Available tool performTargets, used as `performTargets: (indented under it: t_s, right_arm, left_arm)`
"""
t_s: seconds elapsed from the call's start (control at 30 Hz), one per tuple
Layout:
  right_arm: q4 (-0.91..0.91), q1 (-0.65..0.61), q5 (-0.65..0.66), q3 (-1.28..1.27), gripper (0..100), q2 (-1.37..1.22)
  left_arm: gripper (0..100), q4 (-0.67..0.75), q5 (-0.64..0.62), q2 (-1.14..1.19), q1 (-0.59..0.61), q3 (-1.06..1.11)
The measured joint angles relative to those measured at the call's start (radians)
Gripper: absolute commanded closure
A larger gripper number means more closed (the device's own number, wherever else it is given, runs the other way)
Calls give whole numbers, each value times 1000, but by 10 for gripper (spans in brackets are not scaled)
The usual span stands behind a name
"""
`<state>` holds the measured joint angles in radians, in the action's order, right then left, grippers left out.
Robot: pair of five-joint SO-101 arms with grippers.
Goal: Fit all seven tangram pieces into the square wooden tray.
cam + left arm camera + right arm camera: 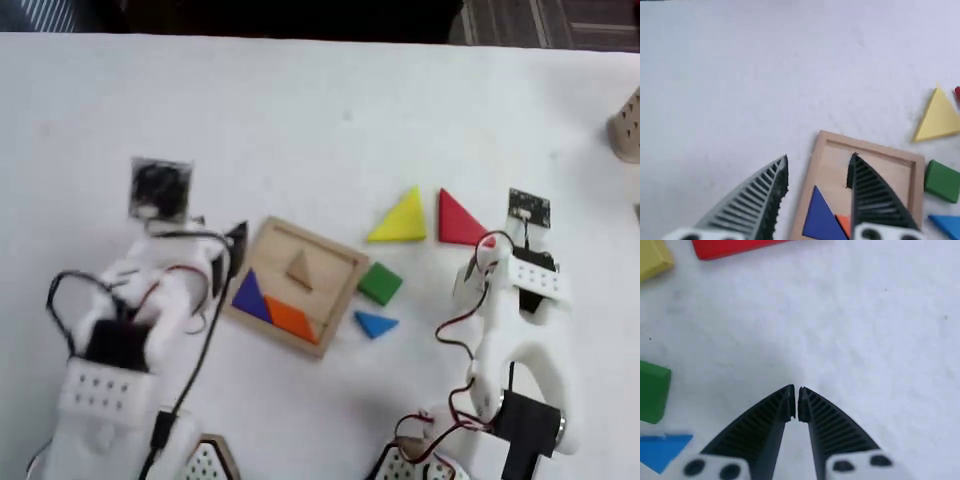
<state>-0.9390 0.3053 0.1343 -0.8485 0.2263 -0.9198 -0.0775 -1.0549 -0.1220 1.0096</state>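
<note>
Left claw (820,157) spread: one finger over the square wooden tray (320,242), the other outside it above the desk (300,120). Tray sits mid-desk, holding a dark blue triangle (250,297), orange piece (291,318) and wood-coloured triangle (300,268). Green square (380,283) and light blue triangle (375,323) lie just beside its right side. Yellow triangle (400,218) and red triangle (458,220) lie farther back. Right claw (794,395) pressed together, empty, over bare desk.

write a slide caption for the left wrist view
Open left claw over the wooden tray edge, dark blue triangle and orange piece inside
</note>
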Motion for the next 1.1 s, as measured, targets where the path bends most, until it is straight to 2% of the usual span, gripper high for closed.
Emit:
performTargets:
  t_s: [0.13, 0.3, 0.33, 0.43, 0.7, 0.9, 1.1]
  right_arm:
    - [0, 31, 69, -34, 981, 3]
    - [0, 97, 124, -52, 981, 5]
    - [0, 106, 129, -54, 981, 5]
    - [0, 106, 130, -55, 981, 5]
    - [0, 107, 160, -55, 981, 5]
    - [0, 100, 175, -55, 981, 5]
    - [0, 83, 181, -55, 981, 5]
  left_arm:
    - [802, 35, -91, 86, -101, 0]
    - [975, 160, -201, 193, -173, 0]
    - [983, 193, -207, 224, -180, 2]
    - [947, 308, -209, 328, -184, 15]
    - [947, 574, -212, 629, -213, 48]
    - [947, 629, -212, 844, -316, 21]
    - [947, 634, -212, 905, -319, -20]
